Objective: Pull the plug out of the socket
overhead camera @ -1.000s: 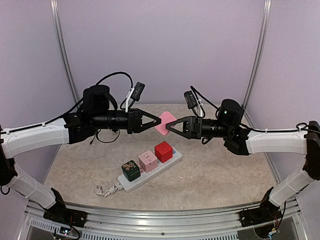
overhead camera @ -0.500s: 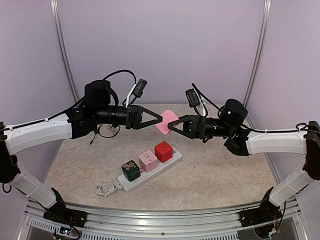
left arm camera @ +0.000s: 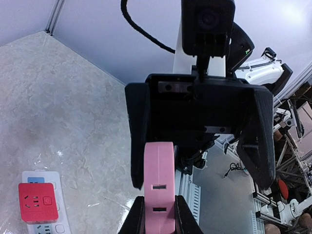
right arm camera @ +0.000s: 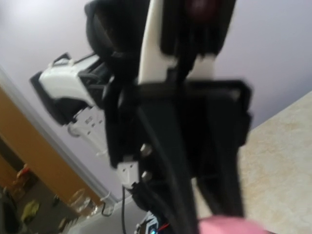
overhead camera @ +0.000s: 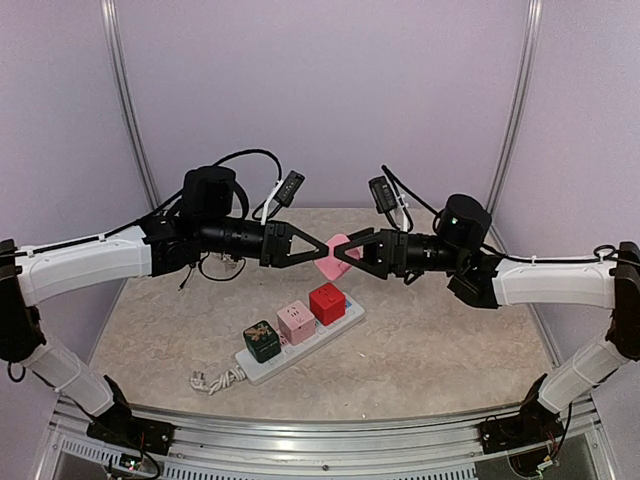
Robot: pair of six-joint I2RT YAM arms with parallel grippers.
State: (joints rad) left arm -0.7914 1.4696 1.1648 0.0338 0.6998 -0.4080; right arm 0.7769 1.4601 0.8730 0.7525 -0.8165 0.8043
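The white power strip (overhead camera: pixel 322 334) lies on the table with a green cube (overhead camera: pixel 262 340), a pink cube (overhead camera: pixel 296 321) and a red cube (overhead camera: pixel 327 302) plugged in; its cord end (overhead camera: pixel 205 381) is at the left. My left gripper (overhead camera: pixel 325 250) is shut on a flat pink adapter (overhead camera: pixel 343 255) held in the air above the strip. In the left wrist view its fingertips (left arm camera: pixel 137 217) clamp the adapter (left arm camera: pixel 159 175). My right gripper (overhead camera: pixel 347 257) is open, its fingers (left arm camera: pixel 258 136) spread on either side of the adapter. The right wrist view is blurred and shows the pink adapter's edge (right arm camera: pixel 234 226).
The strip's end (left arm camera: pixel 54 176) and the red cube (left arm camera: pixel 36 202) show at the lower left of the left wrist view. Purple walls and corner posts (overhead camera: pixel 130 130) enclose the table. A metal rail (overhead camera: pixel 300 440) runs along the near edge.
My left gripper has moved right and slightly down with the pink adapter. The right gripper's open fingers now overlap the adapter. The strip and cubes have not moved.
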